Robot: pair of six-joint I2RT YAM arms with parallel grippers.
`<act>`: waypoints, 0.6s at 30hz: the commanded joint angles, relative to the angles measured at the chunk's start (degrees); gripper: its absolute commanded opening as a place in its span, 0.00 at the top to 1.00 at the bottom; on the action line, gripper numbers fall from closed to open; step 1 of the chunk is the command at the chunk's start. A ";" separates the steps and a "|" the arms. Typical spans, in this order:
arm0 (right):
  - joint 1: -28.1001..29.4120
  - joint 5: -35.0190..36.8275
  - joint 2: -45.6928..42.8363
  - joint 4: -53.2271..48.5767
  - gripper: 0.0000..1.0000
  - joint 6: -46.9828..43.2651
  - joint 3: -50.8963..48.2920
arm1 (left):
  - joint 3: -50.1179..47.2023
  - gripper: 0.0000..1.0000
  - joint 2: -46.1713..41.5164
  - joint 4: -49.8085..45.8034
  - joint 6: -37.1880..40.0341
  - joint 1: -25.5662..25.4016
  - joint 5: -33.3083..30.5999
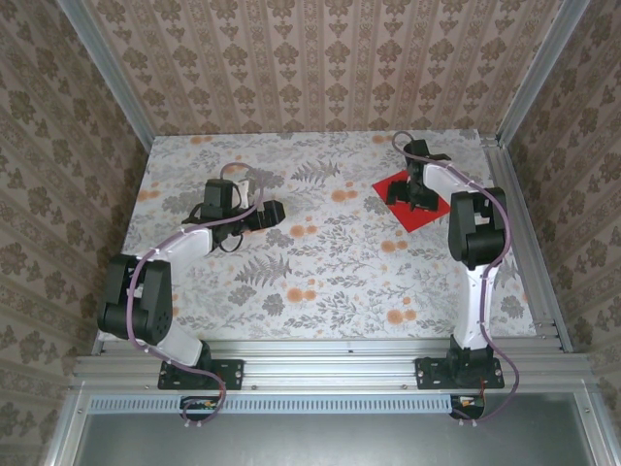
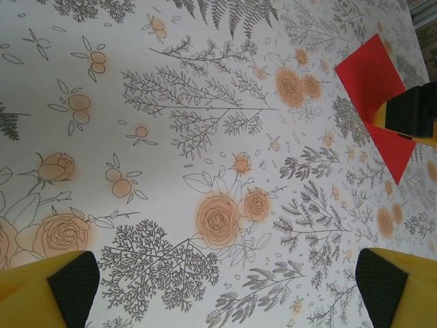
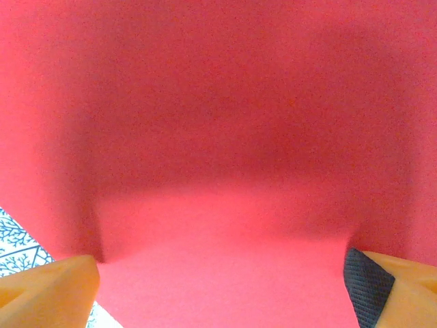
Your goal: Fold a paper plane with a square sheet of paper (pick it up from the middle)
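Square sheet of paper [image 1: 417, 219] lies flat at the far right of the bench [image 1: 320, 291]. Right claw [image 1: 419, 201] is wide open, low over it. Left claw [image 1: 273, 209] is also wide open, well apart from it.

Soft, even light; the paper [image 3: 218, 102] blurs close-up.

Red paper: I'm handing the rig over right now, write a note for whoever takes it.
Left gripper: open, empty, above bare table left of centre.
Right gripper: open, low over the middle of the red paper, not closed on it.
Paper: flat square, far right of the table, no folds seen.
Done: right arm is over the paper.
Left: pinch the middle, lift, fold the whole plane.
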 commanded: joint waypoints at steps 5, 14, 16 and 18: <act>3.70 7.63 1.44 -6.15 0.00 -1.50 2.97 | 1.50 0.00 -0.26 -3.17 2.29 -0.29 1.38; 2.57 3.66 -3.84 -3.49 0.03 2.53 -0.86 | 0.61 0.00 0.02 -2.16 2.03 -0.29 2.22; 1.75 2.81 -5.56 -2.05 0.04 7.42 -1.62 | 0.59 0.00 -0.02 -2.18 2.13 -0.29 2.31; 1.28 3.77 -5.87 -1.63 0.05 12.46 -0.97 | 0.61 0.00 -0.07 -2.27 2.11 -0.29 2.32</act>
